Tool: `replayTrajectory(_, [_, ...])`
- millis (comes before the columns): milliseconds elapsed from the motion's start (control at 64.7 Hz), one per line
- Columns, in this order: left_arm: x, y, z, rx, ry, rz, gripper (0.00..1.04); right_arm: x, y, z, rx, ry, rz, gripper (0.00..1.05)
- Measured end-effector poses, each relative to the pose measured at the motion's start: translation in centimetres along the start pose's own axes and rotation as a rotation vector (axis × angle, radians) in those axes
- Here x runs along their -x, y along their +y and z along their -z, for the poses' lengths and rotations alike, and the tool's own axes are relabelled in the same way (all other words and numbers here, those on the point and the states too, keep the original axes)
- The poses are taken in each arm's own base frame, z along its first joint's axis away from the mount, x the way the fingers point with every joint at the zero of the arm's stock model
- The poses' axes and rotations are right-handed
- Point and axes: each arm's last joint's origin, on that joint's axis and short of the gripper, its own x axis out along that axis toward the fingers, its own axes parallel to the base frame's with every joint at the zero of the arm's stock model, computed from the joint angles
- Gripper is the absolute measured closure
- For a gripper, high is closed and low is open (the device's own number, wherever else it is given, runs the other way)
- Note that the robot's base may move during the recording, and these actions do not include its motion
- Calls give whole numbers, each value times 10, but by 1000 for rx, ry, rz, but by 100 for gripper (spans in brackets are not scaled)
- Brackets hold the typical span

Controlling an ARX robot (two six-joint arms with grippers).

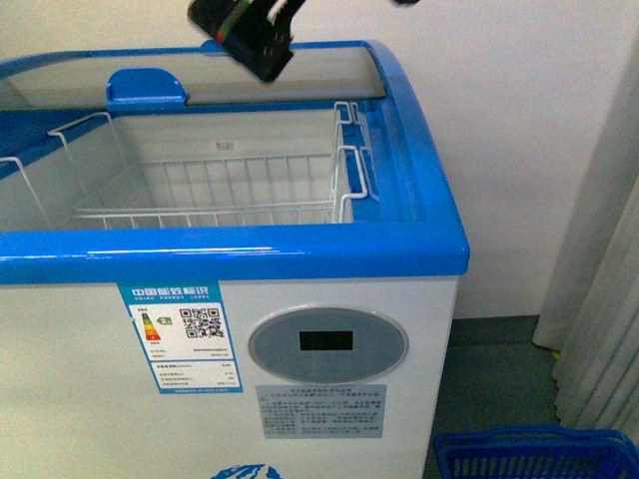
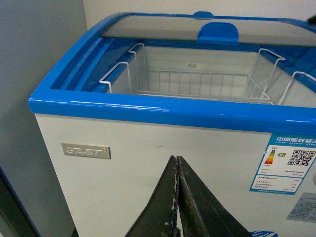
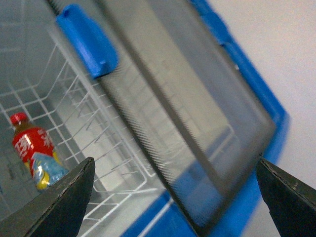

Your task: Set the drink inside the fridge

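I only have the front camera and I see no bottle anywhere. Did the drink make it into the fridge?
Observer: Yes. The right wrist view shows the drink inside the wire basket in the fridge.
Operator: Is the right gripper holding anything?
Observer: No, the right gripper is open, above the glass lid.
Operator: And the left?
Observer: The left gripper is shut, empty, in front of the fridge's outer wall.

The grey floor [image 1: 499, 379] carries the white fridge [image 1: 329, 399], which stands against the wall, with a blue basket [image 1: 534, 454] on the floor just beside its front right corner and a pale curtain [image 1: 599, 299] hanging down at the right
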Motion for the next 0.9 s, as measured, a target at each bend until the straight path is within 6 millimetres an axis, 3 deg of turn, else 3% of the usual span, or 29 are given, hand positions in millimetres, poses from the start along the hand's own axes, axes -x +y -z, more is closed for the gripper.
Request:
replayTrajectory(139, [0, 0, 0, 0, 0, 0, 102, 65, -32, 6, -235, 36, 222, 7])
replayTrajectory(232, [0, 0, 0, 0, 0, 0, 102, 143, -42, 30, -489, 76, 431, 7])
replayTrajectory(263, [0, 0, 0, 0, 0, 0, 102, 156, -40, 35, -519, 87, 457, 7])
replayTrajectory(356, [0, 0, 0, 0, 0, 0, 102, 216, -19, 56, -616, 121, 531, 7])
replayTrajectory(464, [0, 0, 0, 0, 0, 0, 102, 289, 29, 85, -689, 128, 571, 7])
replayTrajectory(526, [0, 0, 0, 0, 0, 0, 102, 316, 38, 101, -749, -116, 502, 22])
replayTrajectory(603, [0, 0, 0, 0, 0, 0, 102, 324, 44, 115, -763, -216, 502, 34])
replayTrajectory(789, [0, 0, 0, 0, 0, 0, 102, 302, 69, 161, -737, -144, 474, 63])
replayTrajectory(897, [0, 0, 0, 0, 0, -2, 102, 297, 80, 185, -737, -145, 479, 88])
